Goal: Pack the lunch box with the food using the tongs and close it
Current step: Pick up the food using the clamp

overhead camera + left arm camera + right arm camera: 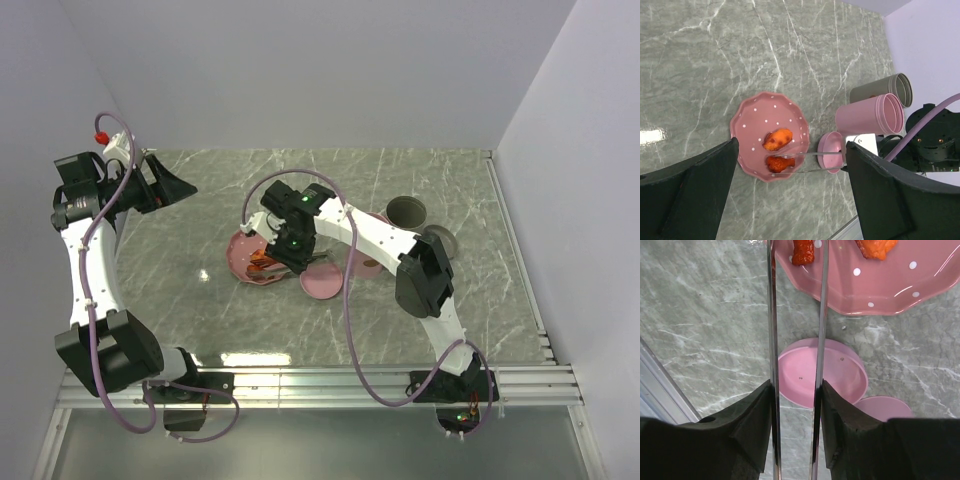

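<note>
My right gripper [795,390] is shut on the silver tongs [771,330], one finger pressing each arm. The tong tips reach over the pink dotted plate [752,120] and straddle a red-orange food piece [780,163]. I cannot tell whether they pinch it. A second, lighter orange piece [777,139] lies beside it on the plate. The pink lunch box [870,114] stands past the plate, and its round pink lid [831,159] lies under the tong arms. My left gripper [172,186] hangs open at the far left, high above the table, holding nothing.
A grey-green cup [882,89] stands beside the pink lunch box, near the right wall. A second grey round piece [440,240] sits next to it. The right arm [425,275] crosses from the near right toward the plate. White walls close in both sides and the back.
</note>
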Controlling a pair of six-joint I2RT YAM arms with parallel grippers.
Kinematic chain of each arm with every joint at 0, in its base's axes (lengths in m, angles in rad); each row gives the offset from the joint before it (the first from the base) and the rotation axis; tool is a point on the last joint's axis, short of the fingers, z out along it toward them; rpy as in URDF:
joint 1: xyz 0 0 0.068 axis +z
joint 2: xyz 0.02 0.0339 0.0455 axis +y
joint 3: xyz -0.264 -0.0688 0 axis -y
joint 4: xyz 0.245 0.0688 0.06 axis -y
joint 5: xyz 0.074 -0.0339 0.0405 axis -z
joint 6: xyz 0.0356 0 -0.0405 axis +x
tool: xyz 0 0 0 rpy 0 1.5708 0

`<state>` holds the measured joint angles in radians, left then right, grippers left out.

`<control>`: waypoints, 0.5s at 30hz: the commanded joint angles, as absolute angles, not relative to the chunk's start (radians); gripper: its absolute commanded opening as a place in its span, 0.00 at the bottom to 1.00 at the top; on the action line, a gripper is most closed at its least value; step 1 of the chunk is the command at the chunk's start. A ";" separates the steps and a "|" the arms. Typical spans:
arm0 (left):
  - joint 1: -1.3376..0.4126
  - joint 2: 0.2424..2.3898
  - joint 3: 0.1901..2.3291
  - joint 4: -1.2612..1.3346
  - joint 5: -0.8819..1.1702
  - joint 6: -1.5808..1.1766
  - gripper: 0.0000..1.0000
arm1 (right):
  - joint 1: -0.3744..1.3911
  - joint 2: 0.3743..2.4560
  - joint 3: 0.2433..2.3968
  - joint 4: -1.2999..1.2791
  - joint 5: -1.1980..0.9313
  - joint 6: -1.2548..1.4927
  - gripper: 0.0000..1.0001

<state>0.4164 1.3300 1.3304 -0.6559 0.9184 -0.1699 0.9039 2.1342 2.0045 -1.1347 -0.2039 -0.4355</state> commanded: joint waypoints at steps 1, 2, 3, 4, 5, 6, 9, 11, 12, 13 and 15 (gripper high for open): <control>0.419 1.310 1.376 -0.643 0.928 -0.158 0.94 | 0.910 2.077 2.040 -1.137 -0.224 -0.422 0.43; 0.419 1.310 1.376 -0.643 0.927 -0.158 0.94 | 0.908 2.066 2.040 -1.132 -0.225 -0.419 0.43; 0.419 1.307 1.376 -0.646 0.928 -0.158 0.94 | 0.907 2.056 2.040 -1.123 -0.227 -0.410 0.43; 0.417 1.308 1.376 -0.646 0.927 -0.158 0.94 | 0.908 2.036 2.040 -1.120 -0.230 -0.405 0.43; 0.417 1.308 1.379 -0.646 0.925 -0.156 0.94 | 0.907 2.028 2.042 -1.118 -0.232 -0.400 0.42; 0.417 1.310 1.384 -0.649 0.923 -0.155 0.94 | 0.901 2.019 2.042 -1.112 -0.235 -0.393 0.42; 0.417 1.316 1.394 -0.652 0.926 -0.156 0.94 | 0.885 1.988 2.040 -1.098 -0.256 -0.374 0.41; 0.417 1.318 1.396 -0.655 0.928 -0.158 0.94 | 0.876 1.970 2.042 -1.091 -0.287 -0.365 0.41; 0.417 1.318 1.397 -0.655 0.927 -0.160 0.94 | 0.864 1.962 2.048 -1.089 -0.305 -0.348 0.40; 0.417 1.318 1.399 -0.653 0.927 -0.163 0.94 | 0.858 1.959 2.055 -1.091 -0.325 -0.341 0.40; 0.417 1.321 1.401 -0.653 0.928 -0.164 0.94 | 0.845 1.951 2.078 -1.095 -0.348 -0.327 0.40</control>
